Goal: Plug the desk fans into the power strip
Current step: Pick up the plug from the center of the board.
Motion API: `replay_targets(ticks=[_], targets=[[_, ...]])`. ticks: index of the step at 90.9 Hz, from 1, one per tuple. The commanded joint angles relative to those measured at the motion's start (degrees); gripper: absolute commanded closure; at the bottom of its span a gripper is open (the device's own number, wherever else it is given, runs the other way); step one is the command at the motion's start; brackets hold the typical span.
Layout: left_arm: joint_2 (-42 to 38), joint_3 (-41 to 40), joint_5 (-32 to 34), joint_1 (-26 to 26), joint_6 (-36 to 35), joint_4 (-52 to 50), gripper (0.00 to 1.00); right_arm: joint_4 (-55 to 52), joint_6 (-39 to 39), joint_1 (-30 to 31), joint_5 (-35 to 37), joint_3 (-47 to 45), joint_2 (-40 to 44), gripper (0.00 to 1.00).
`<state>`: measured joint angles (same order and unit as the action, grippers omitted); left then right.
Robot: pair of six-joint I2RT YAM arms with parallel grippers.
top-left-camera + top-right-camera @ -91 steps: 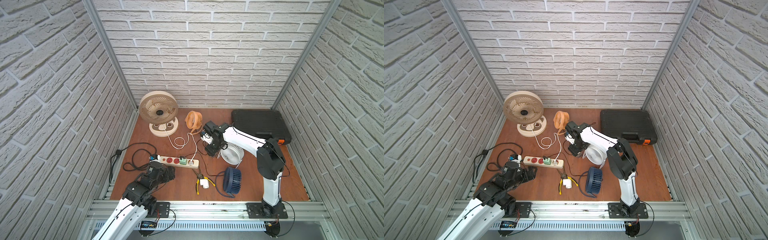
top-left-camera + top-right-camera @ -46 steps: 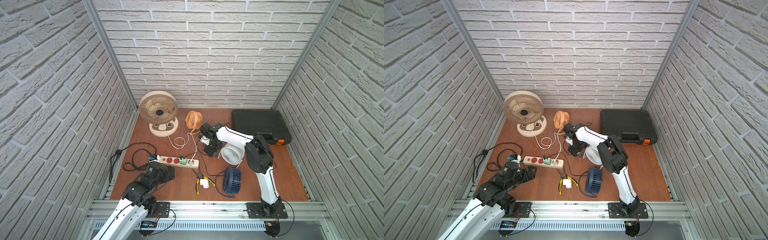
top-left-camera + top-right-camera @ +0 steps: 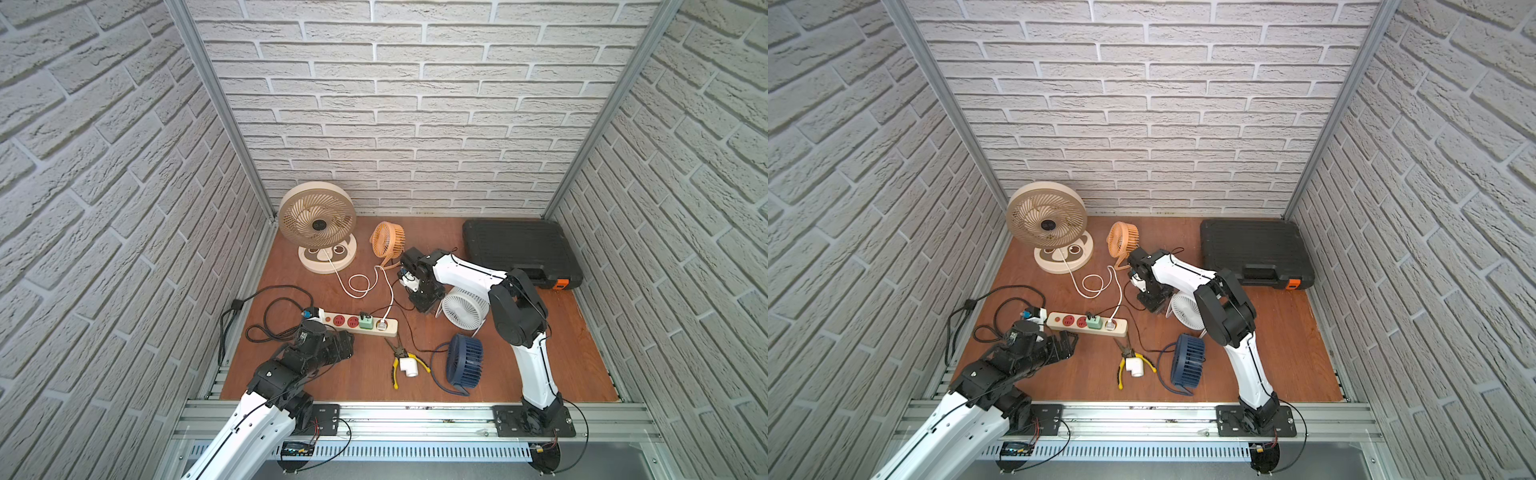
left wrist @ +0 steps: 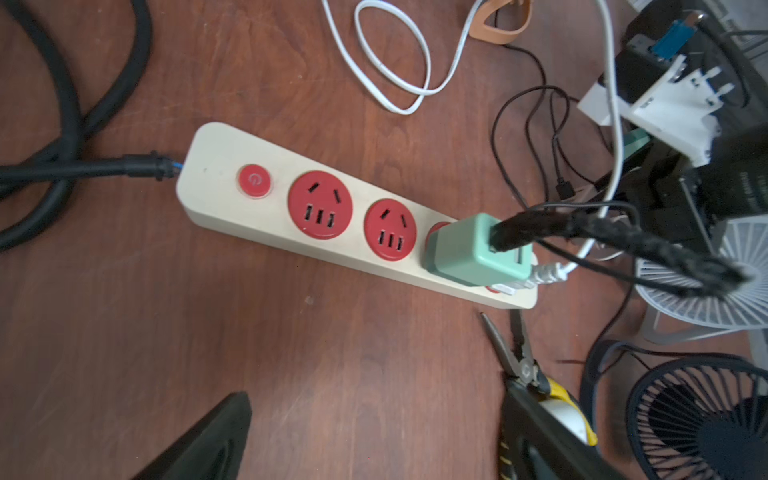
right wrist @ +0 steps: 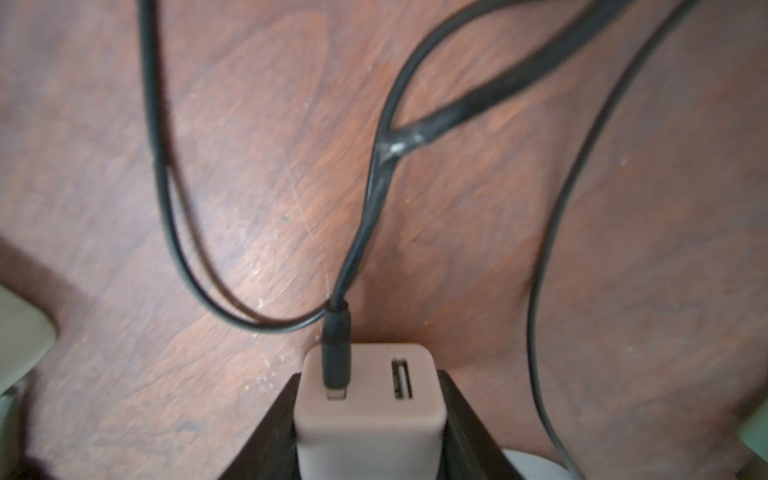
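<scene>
The cream power strip [image 3: 332, 319] [image 3: 1055, 320] [image 4: 216, 166] lies at the front left, with two red sockets [image 4: 320, 203] free. A green adapter [image 4: 473, 249] and a white plug [image 3: 380, 325] fill the other sockets. My right gripper [image 3: 423, 302] [image 3: 1152, 301] [image 5: 368, 399] is low over the board beside a white desk fan [image 3: 463, 307]. It is shut on a pale pink USB adapter [image 5: 370, 415] with a thin black cord [image 5: 361, 232] plugged in. I cannot trace which fan that cord serves. My left gripper [image 3: 347, 345] [image 3: 1069, 343] [image 4: 374, 436] hovers open in front of the strip, holding nothing.
A big cream fan [image 3: 318, 220] and an orange fan [image 3: 388, 239] stand at the back, a blue fan [image 3: 465, 359] at the front. Yellow-handled pliers [image 3: 401, 357] and a white pipe elbow [image 3: 408, 365] lie by the strip. A black case [image 3: 519, 249] fills the back right. Cords cross the middle.
My right gripper's jaws have drawn in onto the pink adapter, and that arm's elbow has swung left. The left arm has not moved.
</scene>
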<state>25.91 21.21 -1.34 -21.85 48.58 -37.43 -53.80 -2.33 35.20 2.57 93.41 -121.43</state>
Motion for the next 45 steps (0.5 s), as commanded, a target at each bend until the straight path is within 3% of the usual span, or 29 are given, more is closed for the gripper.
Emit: replay_targets(ticks=[1, 17, 26, 36, 45], targets=[[-0.1, 1.7, -3.9, 0.3, -1.3, 5.6, 0.02, 5.0, 3.2, -0.8, -3.4, -3.4, 9.7, 0.97], [0.9, 3.2, -8.2, 0.3, -2.4, 9.4, 0.02, 13.8, 10.4, -2.4, -11.9, -10.2, 21.9, 0.97], [2.1, 4.2, -10.3, 0.2, -2.9, 12.6, 0.02, 22.1, 17.6, -4.1, -20.9, -15.1, 28.6, 0.97], [3.8, 6.1, -11.1, -0.2, -4.4, 14.9, 0.02, 34.3, 29.4, -4.7, -28.8, -20.8, 34.1, 0.97], [5.5, 8.2, -10.1, -2.1, -6.6, 17.4, 0.02, 51.1, 44.9, -4.6, -34.4, -27.4, 36.4, 0.97]])
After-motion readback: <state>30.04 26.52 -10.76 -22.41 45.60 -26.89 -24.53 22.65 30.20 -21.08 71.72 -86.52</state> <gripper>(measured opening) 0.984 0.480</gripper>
